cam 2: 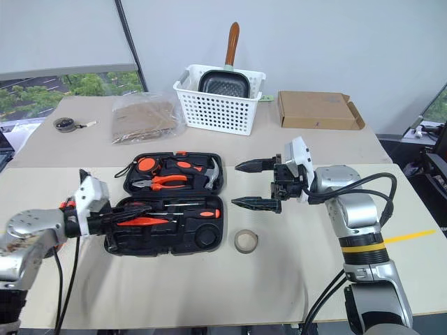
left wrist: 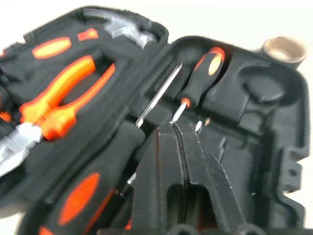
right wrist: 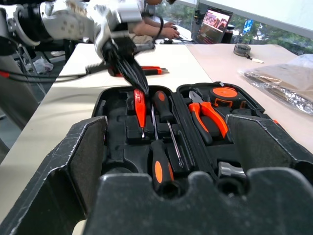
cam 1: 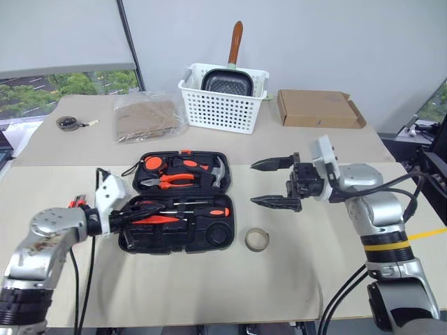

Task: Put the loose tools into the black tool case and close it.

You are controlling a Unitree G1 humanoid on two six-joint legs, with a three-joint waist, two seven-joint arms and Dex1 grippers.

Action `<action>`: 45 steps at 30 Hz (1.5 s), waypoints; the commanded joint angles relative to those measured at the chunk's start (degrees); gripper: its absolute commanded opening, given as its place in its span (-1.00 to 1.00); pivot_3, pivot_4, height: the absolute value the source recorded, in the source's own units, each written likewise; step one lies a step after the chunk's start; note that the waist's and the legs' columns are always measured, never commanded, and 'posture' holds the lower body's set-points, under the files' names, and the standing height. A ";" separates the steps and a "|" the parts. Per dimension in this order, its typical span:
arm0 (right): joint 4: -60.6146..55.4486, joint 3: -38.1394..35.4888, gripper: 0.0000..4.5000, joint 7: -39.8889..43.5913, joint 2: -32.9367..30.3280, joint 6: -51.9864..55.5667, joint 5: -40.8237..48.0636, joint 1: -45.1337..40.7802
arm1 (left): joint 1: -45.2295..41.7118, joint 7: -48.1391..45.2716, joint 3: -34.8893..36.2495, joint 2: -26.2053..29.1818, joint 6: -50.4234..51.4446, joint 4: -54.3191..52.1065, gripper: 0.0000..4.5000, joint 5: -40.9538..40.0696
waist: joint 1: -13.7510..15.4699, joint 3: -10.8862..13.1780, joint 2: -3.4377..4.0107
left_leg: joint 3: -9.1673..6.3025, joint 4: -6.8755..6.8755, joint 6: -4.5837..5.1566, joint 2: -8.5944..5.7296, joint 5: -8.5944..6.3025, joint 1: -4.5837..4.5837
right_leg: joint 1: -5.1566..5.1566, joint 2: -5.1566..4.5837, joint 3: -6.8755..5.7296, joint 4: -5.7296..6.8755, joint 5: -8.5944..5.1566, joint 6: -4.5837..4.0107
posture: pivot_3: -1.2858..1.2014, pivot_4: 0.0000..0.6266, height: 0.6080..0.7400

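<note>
Left and right eye views: your left pincer (left wrist: 182,128) sits closed, empty, over the case (cam 1: 209,234); right pincer (cam 1: 274,183) gapes, tape ring (cam 1: 256,239) below it.

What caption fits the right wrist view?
Open end effector facing the open tool case, screwdrivers inside, other end effector shut above it.

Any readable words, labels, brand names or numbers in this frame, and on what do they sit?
None can be read.
Cardboard box: a small dark mark on its lid, too small to read.
Laptop screen: bright picture, too blurred to read.
Black tool case: no lettering can be made out.
</note>
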 commanded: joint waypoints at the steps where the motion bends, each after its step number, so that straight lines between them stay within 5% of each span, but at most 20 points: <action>1: -0.93 -0.52 1.00 0.36 -0.14 -1.08 0.57 -1.08 | 1.15 1.43 -1.80 0.19 -2.87 0.74 -0.97 3.26 | -0.01 0.00 0.00 | 0.00 0.00 0.00 0.00 0.00 0.00 | 0.00 0.00 0.01 0.00 0.03 -0.05 | 0.03 -0.52 0.39; 6: -0.98 -0.78 1.00 0.28 -0.35 -1.30 0.54 -0.91 | 1.80 4.05 -5.03 0.44 -5.23 5.02 -0.97 8.98 | -0.06 -0.02 0.03 | 0.01 -0.01 0.02 0.00 -0.01 0.01 | 0.00 -0.01 0.01 -0.03 0.11 -0.19 | 0.03 -0.52 0.39; 17: -1.06 -0.50 1.00 0.04 -0.31 -1.69 0.13 -0.91 | 3.04 4.50 -6.51 -0.47 -5.67 6.89 -0.97 8.50 | -0.13 -0.24 0.40 | -0.04 -0.02 0.02 0.03 -0.03 0.44 | 0.39 -0.03 0.02 -0.02 0.03 -0.05 | 0.03 -0.52 0.39; 27: 0.57 0.02 1.00 0.95 0.52 -2.14 0.28 -2.42 | 0.04 11.90 12.26 -3.39 -1.22 -3.64 -0.97 -6.80 | -0.13 -0.16 0.27 | -0.14 -0.04 0.00 0.03 0.00 0.03 | 0.07 -0.03 -0.04 -0.06 0.07 -0.11 | 0.03 -0.52 0.39; 34: 2.74 -0.33 1.00 1.89 2.73 -3.77 0.79 -4.20 | 7.75 20.31 27.67 -0.13 2.43 1.07 0.14 -4.07 | -1.01 -0.16 0.27 | -0.12 -0.09 0.01 0.00 -0.02 0.06 | 0.10 -0.02 -0.05 -0.10 0.21 -0.35 | 0.03 -0.52 0.39; 39: 5.18 0.20 1.00 3.62 3.58 -4.90 0.46 -5.68 | 16.43 21.19 31.52 -0.21 1.31 4.60 0.96 -1.31 | -1.19 -0.16 0.27 | -0.16 -0.12 0.00 0.01 -0.01 0.05 | 0.06 -0.03 -0.08 -0.11 0.05 -0.09 | 0.03 -0.52 0.39; 45: 6.86 1.01 1.00 4.90 4.18 -5.70 -0.03 -6.70 | 18.44 24.00 29.03 -2.02 2.46 6.91 0.99 0.70 | 0.01 -0.14 0.24 | -0.24 -0.10 -0.46 -0.01 -0.26 0.03 | 0.04 -0.11 -0.12 -0.12 0.07 -0.13 | 0.03 -0.52 0.39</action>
